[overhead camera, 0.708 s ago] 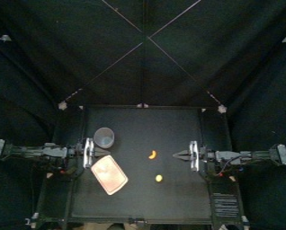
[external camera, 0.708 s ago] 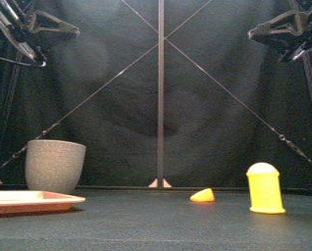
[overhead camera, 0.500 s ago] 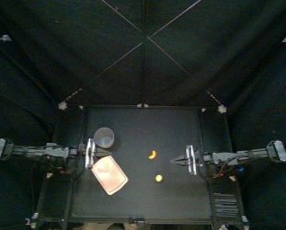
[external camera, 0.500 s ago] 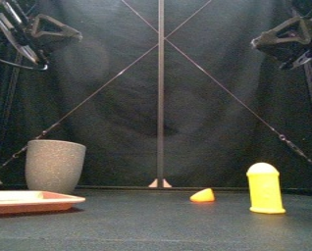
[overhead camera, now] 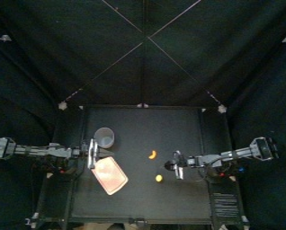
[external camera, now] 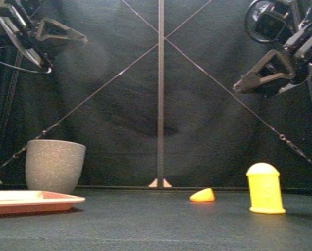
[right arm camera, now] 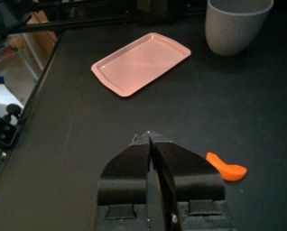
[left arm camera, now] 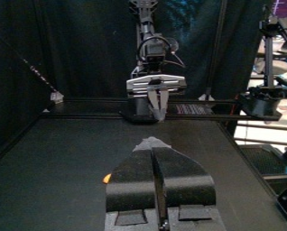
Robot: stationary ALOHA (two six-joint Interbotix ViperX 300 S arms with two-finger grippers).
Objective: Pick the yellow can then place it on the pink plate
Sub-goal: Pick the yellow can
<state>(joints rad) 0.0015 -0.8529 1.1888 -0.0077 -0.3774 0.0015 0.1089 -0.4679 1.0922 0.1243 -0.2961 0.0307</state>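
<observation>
The yellow can (overhead camera: 159,178) (external camera: 264,188) stands upright on the table's front middle. The pink plate (overhead camera: 110,174) (external camera: 27,201) (right arm camera: 140,63) lies flat to its left. My right gripper (overhead camera: 168,165) (external camera: 244,84) (right arm camera: 146,138) hangs shut and empty, high above the table, a little behind and right of the can. The can is hidden in the right wrist view. My left gripper (overhead camera: 99,154) (external camera: 74,36) (left arm camera: 156,144) is shut too, held high over the plate's back end.
A tall grey speckled cup (overhead camera: 103,137) (external camera: 54,165) (right arm camera: 239,23) stands behind the plate. A small curved yellow-orange toy (overhead camera: 152,154) (external camera: 202,195) (right arm camera: 226,167) lies mid-table, behind the can.
My right arm has swung left and toward the front, tilting downward, so its gripper now hangs closer to the can. The left arm has barely moved.
</observation>
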